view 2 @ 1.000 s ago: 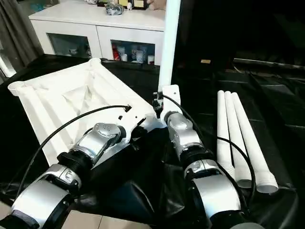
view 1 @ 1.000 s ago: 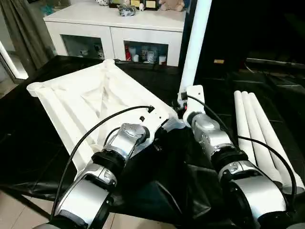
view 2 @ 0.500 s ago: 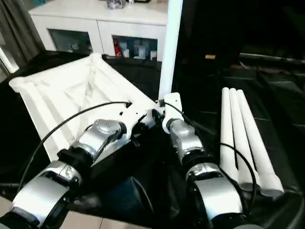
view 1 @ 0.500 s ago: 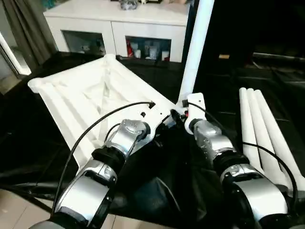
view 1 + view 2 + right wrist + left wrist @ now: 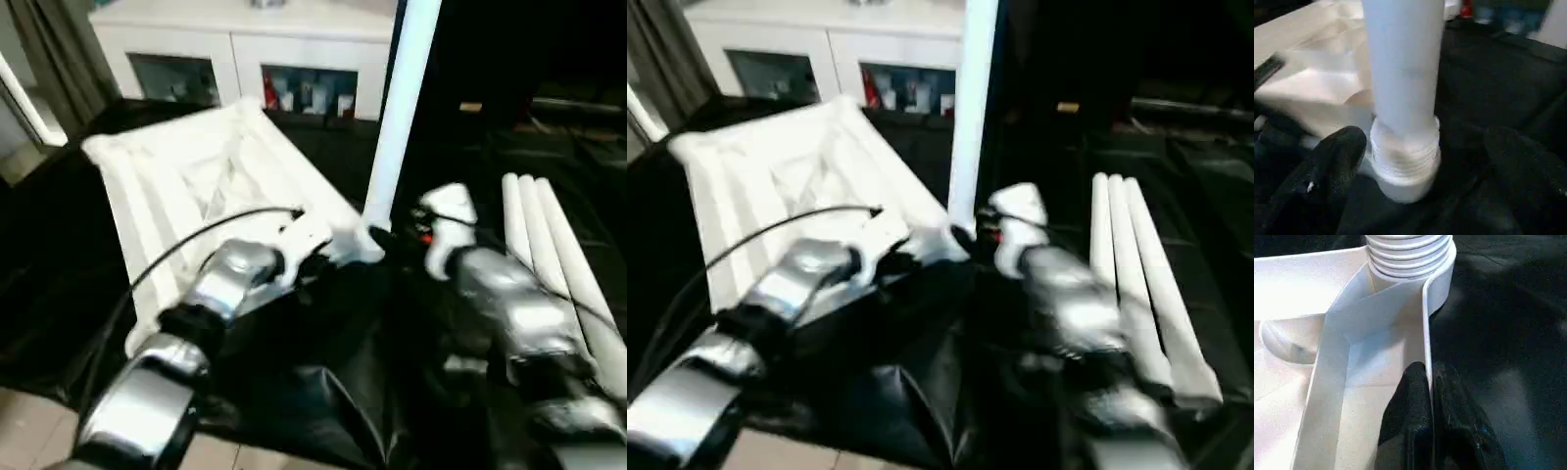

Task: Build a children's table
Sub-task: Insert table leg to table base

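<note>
Far ahead of me stands a white cabinet (image 5: 245,44) with glass doors. Black sheeting (image 5: 323,392) covers the bench; grey curtain (image 5: 44,49) and pale floor (image 5: 29,416) lie left.

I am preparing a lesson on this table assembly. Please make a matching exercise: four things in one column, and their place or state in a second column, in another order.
Things:
1. upright leg
2. three spare legs
3. left gripper
4. right gripper

States:
A. shut on the rim of the table top
B. open, a finger on each side of the leg
C. standing in a corner socket
D. lying side by side on the black cover

Pairs: 1-C, 2-D, 3-A, 4-B
</note>
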### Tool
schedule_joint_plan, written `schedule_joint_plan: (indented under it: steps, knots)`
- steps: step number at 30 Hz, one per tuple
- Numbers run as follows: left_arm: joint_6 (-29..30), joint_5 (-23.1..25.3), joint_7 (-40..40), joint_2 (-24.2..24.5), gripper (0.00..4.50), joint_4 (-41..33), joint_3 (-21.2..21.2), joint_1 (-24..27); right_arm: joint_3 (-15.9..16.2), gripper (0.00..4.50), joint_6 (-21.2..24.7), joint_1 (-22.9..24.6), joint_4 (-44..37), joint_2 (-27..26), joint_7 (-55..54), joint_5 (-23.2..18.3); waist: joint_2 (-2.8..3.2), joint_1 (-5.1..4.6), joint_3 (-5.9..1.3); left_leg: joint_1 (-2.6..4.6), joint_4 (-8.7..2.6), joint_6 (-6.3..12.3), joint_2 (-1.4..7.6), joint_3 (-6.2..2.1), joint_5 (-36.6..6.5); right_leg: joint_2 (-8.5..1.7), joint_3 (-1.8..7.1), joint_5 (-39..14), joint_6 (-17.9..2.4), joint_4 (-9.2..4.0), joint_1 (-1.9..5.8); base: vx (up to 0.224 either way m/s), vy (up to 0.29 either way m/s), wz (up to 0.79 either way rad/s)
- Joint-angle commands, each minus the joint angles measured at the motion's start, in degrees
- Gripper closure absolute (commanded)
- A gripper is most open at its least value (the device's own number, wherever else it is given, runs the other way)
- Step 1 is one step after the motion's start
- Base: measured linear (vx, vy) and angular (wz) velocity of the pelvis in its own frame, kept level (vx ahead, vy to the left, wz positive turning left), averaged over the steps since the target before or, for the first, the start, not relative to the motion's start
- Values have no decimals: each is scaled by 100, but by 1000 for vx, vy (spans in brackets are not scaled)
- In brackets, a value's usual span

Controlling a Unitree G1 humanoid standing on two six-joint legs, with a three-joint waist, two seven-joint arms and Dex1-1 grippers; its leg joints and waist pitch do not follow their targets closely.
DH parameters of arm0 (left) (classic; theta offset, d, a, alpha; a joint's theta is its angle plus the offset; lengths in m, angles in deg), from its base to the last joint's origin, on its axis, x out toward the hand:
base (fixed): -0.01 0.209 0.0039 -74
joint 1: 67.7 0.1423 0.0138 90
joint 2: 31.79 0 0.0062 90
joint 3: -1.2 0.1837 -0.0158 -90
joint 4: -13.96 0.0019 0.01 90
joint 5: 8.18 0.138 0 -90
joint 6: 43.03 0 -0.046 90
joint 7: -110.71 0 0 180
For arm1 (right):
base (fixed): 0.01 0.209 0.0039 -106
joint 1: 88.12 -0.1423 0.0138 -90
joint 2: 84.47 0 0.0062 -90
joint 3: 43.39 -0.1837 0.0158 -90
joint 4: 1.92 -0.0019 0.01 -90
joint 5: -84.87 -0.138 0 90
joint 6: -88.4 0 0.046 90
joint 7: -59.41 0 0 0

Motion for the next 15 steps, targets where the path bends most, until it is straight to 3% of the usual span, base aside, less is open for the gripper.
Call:
schedule_joint_plan:
  steps: [1, 6, 11, 15]
  knots:
    - [-443, -395, 592, 36, 450, -258, 39, 229, 240, 22, 62, 193, -385, 179, 553, -179, -137, 40, -287, -49, -256, 878, 297, -63, -351, -393, 339, -171, -1198, -376, 356, 0, 0, 0]
    - [-398, -653, 1610, 423, 450, -1087, 197, 656, 614, 22, 177, 771, -1080, 714, 1257, -106, -93, 68, -304, -39, -246, 895, 325, -60, -222, -384, 334, 35, -1305, -324, 329, 0, 0, 0]
    - [-312, -844, 2177, 679, 450, -1737, 322, 959, 697, 22, -125, 727, -936, 667, 1122, 149, -67, 71, -301, -7, -238, 745, 315, -45, -286, -373, 337, 73, -1458, -298, 300, 0, 0, 0]
    - [-298, -861, 2197, 701, 450, -1799, 277, 972, 810, 22, -208, 705, -861, 717, 1186, 266, -75, 69, -294, -21, -241, 659, 307, -52, -422, -383, 340, -58, -1422, -298, 324, 0, 0, 0]
